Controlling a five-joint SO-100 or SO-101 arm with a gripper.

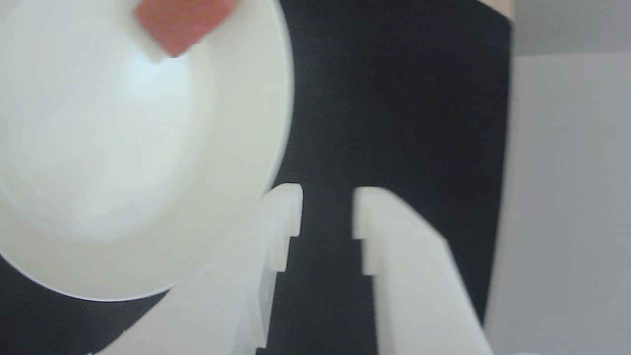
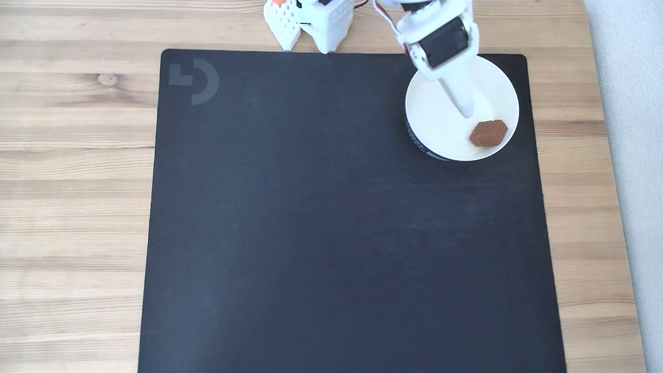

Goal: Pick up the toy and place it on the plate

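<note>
1. The toy (image 2: 488, 133) is sitting inside the plate (image 2: 440, 129), in the fixed view down toward the plate's lower right, close to the rim. Reddish-brown little block, chamfered corners.
2. The plate itself is on the black mat (image 2: 311, 233), tucked into the mat's upper right corner. You can see the plate's dark outer side with white marks along its lower left edge.
3. The end effector (image 2: 465, 110) hangs over the plate, tip pointing down at the white inside, just up and left of the toy and not touching it.
4. In the wrist view the end effector (image 1: 328, 209) has its two white fingers (image 1: 404, 246) apart with bare black mat showing between them, nothing held. The plate (image 1: 123, 172) is off to their left, the toy (image 1: 180, 22) at the plate's top edge of that view, quite blurry.
5. The mat lies on a wooden tabletop (image 2: 77, 155), and the arm's white base (image 2: 316, 20) stands just past the mat's top edge, left of the plate.
</note>
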